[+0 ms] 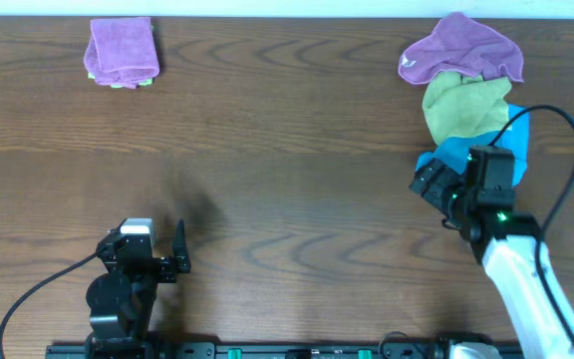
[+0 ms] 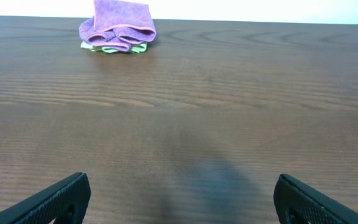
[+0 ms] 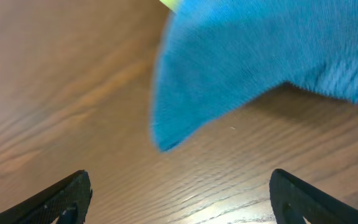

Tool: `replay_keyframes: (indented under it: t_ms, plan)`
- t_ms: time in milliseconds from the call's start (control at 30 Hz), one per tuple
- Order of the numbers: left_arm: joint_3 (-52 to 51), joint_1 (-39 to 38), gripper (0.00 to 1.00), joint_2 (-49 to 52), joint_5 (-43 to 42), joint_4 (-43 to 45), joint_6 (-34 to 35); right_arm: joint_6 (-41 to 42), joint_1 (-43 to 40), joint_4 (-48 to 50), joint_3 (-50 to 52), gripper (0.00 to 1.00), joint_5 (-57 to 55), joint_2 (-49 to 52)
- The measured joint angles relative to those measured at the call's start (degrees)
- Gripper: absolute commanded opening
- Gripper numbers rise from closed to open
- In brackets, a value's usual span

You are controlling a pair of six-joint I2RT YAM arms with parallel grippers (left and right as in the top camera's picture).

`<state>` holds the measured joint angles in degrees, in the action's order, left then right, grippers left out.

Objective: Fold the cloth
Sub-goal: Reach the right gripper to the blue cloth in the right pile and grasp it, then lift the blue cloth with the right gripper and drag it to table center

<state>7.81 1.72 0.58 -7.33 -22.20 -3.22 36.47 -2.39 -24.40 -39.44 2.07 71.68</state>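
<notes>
Overhead first: spotted the cloth (image 1: pixel 444 157) dead ahead of the right claw (image 1: pixel 438 181), near edge touching it or just short, hard to call. Bunched on the worktop (image 1: pixel 287 150), not spread. Far side tucked under a yellow-green cloth (image 1: pixel 461 105), with a purple cloth (image 1: pixel 461 50) beyond that.

Right wrist view: jaws spread wide, nothing between them. Blue fabric just ahead, filling the upper right, with one pointed corner dipping toward the left finger. No true long axis to report, too crumpled. Visible blue runs roughly crosswise to the approach line.

Left claw (image 1: pixel 145 241): also wide open and empty. Only bare wood ahead of it, plus a folded purple-and-green pile (image 2: pixel 118 25) far ahead and to its left. Task cloth well off to its right.

Judgement: right arm much the nearer, so first move looks like its job. Probably pinch that near corner and drag the blue piece clear before any folding. Risk of hauling the yellow-green one along, given the overlap.

Brands, labels, writing: none readable in any view.
</notes>
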Motion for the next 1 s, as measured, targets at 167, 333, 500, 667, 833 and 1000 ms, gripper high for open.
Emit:
replay_keyframes:
  t_ms: [167,333,500,667,833,1000]
  plan:
    - [0.00,0.00,0.95,0.02,0.00,0.00,0.00,2.54,-6.29,4.46,0.00,0.87,3.65,9.20]
    - [0.02,0.00,0.95,0.00,0.00,0.00,0.00,2.89,-13.18,5.29,0.00,0.90,5.99,10.03]
    - [0.00,0.00,0.95,0.00,0.00,0.00,0.00,2.47,-15.13,9.62,-0.04,0.91,8.04,10.03]
    - [0.02,0.00,0.95,0.00,0.00,0.00,0.00,2.23,-15.17,14.47,-0.04,0.92,10.67,10.03]
    - [0.00,0.00,0.95,0.00,0.00,0.00,0.00,2.08,-15.17,18.08,-0.04,0.93,15.54,10.84]
    - [0.00,0.00,0.95,0.00,0.00,0.00,0.00,0.55,-14.95,18.03,-0.04,0.70,18.58,11.63]
